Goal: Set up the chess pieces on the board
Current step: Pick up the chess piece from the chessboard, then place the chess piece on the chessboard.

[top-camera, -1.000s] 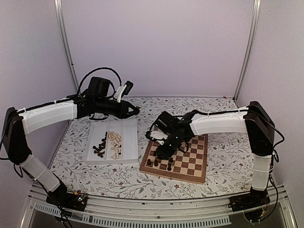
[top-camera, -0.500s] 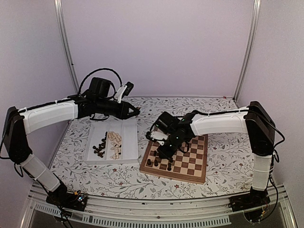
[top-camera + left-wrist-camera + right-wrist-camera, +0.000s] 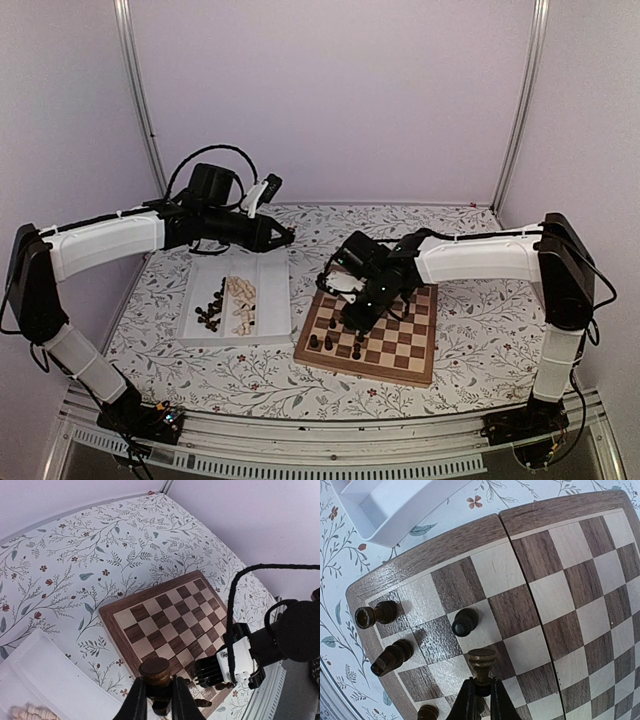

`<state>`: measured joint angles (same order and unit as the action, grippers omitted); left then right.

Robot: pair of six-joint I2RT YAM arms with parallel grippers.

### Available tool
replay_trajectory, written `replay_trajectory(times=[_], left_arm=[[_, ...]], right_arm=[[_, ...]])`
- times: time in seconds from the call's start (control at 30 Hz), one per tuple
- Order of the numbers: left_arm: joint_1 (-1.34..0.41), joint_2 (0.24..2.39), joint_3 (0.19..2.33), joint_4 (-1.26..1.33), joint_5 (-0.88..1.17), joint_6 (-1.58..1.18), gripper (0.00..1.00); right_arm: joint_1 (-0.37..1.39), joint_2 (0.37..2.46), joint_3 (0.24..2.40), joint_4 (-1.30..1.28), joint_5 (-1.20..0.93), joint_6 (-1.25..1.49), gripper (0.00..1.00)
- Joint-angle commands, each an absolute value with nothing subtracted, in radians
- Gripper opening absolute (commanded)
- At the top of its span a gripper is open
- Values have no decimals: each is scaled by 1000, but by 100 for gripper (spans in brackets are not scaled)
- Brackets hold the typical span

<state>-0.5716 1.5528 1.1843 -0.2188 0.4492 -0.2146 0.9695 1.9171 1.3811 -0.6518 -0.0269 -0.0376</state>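
Jaws of the right gripper (image 3: 481, 692), apart 1 second ago, now pinch a turned dark chessman (image 3: 481, 660) above the checkered wooden board (image 3: 560, 595); the left gripper (image 3: 159, 700) clamps a round-topped chessman (image 3: 155, 671).

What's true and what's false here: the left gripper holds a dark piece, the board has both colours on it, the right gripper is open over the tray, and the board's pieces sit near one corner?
The left gripper holds a dark piece: true.
The board has both colours on it: false. The pale pieces lie in the white tray; only dark ones are on the board.
The right gripper is open over the tray: false. It is shut on a dark chessman over the board.
The other dark pieces on the board sit near one corner: true.
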Motion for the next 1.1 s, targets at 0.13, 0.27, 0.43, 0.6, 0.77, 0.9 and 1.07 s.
replay_trajectory(times=[0.13, 0.27, 0.43, 0.6, 0.77, 0.9, 1.07], left_arm=[[-557, 1580, 1210, -235, 469, -223, 0], [-557, 1585, 1215, -240, 476, -224, 0], [-557, 1585, 1218, -246, 477, -224, 0], [-557, 1587, 1220, -247, 487, -229, 0], [-557, 1588, 1222, -249, 503, -234, 0], [-557, 1583, 1223, -249, 514, -242, 0], [-559, 1581, 1220, -240, 544, -260, 0]], right_arm=[[948, 1824, 1379, -745, 76, -67, 6], [916, 1776, 1376, -844, 107, -94, 6], [906, 1684, 1374, -972, 183, -67, 8], [907, 1661, 1350, -1063, 192, -57, 7], [907, 1670, 1398, -1102, 157, -64, 6], [908, 1725, 1486, -1157, 171, -79, 7], [906, 1826, 1506, -1173, 169, -105, 6]])
